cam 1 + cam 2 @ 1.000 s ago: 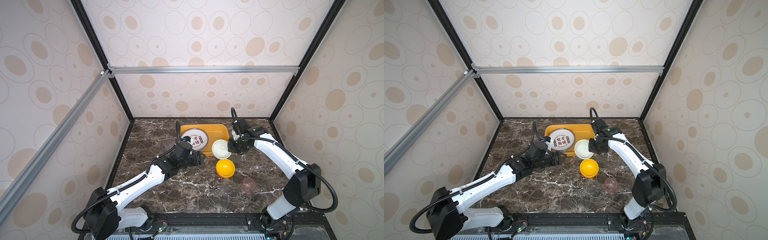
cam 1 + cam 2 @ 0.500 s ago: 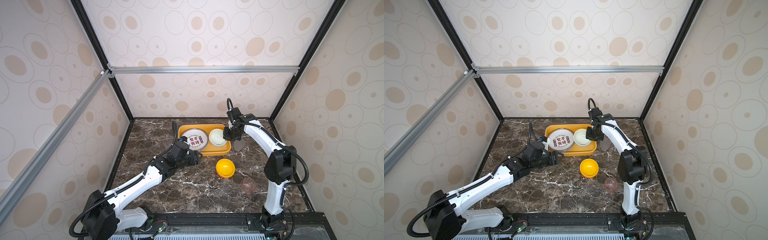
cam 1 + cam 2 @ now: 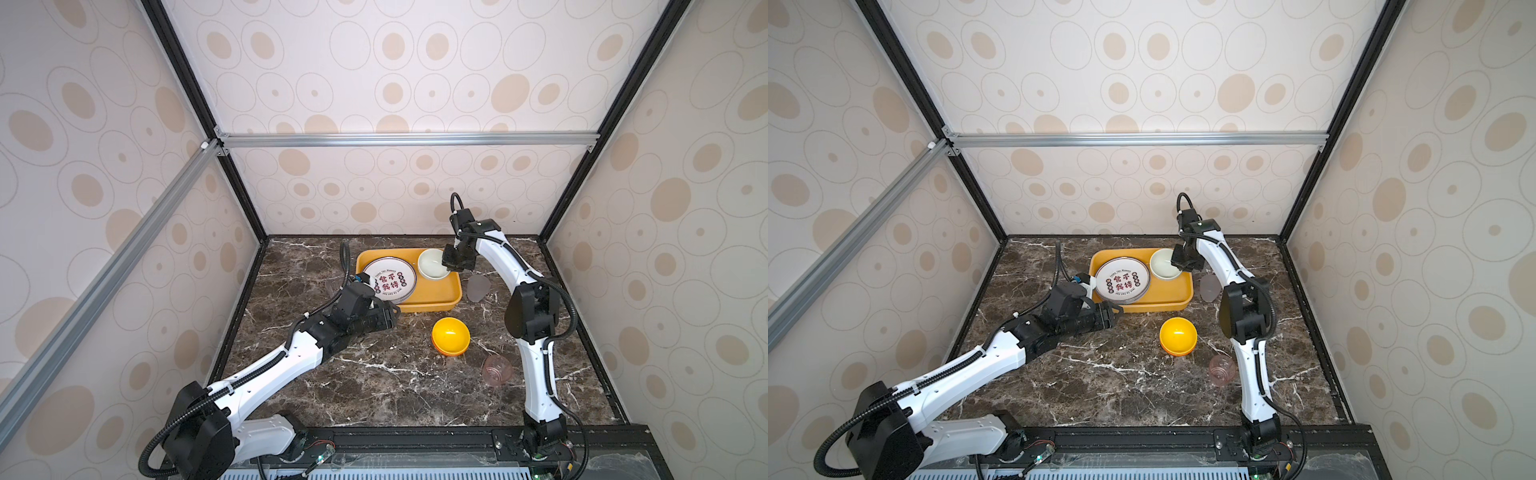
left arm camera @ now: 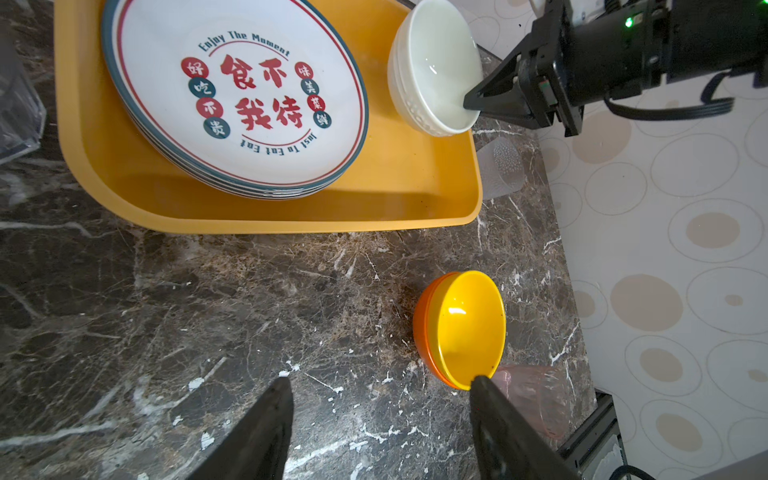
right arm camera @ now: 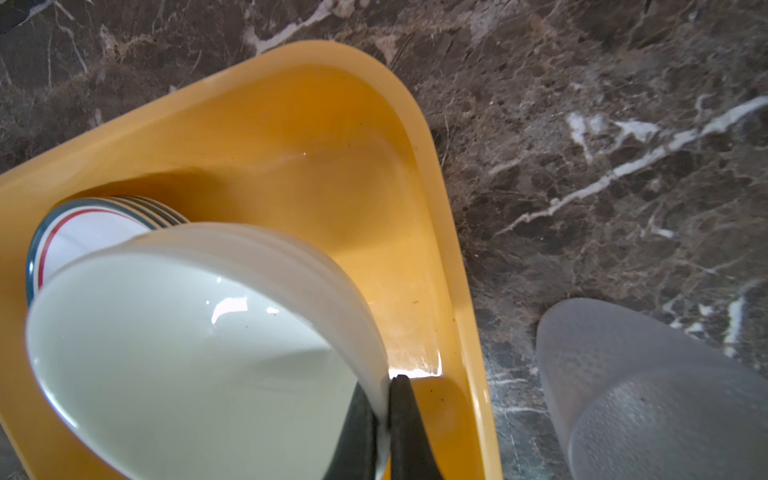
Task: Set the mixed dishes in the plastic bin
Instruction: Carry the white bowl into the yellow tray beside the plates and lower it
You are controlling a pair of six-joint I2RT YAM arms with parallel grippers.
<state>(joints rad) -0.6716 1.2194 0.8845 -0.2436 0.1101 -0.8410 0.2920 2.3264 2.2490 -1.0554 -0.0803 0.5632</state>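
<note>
The yellow-orange plastic bin (image 3: pixel 440 302) (image 4: pixel 291 222) (image 5: pixel 449 208) lies at the back of the marble table. A stack of white plates with Chinese characters (image 3: pixel 390 282) (image 4: pixel 232 91) sits in its left half. My right gripper (image 3: pixel 448 269) (image 5: pixel 384 382) is shut on the rim of a white bowl (image 3: pixel 432 264) (image 4: pixel 432 70) (image 5: pixel 187 353), which hangs tilted over the bin's far right corner. My left gripper (image 3: pixel 395 318) (image 4: pixel 380 380) stands open and empty over the table in front of the bin. Nested yellow and orange bowls (image 3: pixel 451 336) (image 4: pixel 461 328) sit to its right.
A grey cup (image 3: pixel 478 287) (image 5: pixel 648 390) stands right of the bin. A pink cup (image 3: pixel 496 370) (image 4: pixel 536 399) stands near the right arm's base link. A clear cup (image 4: pixel 16 104) is left of the bin. Walls enclose the table on three sides.
My right gripper has carried the white bowl from above the bin's front edge back and down over the bin's far right corner. The left gripper has shifted only slightly.
</note>
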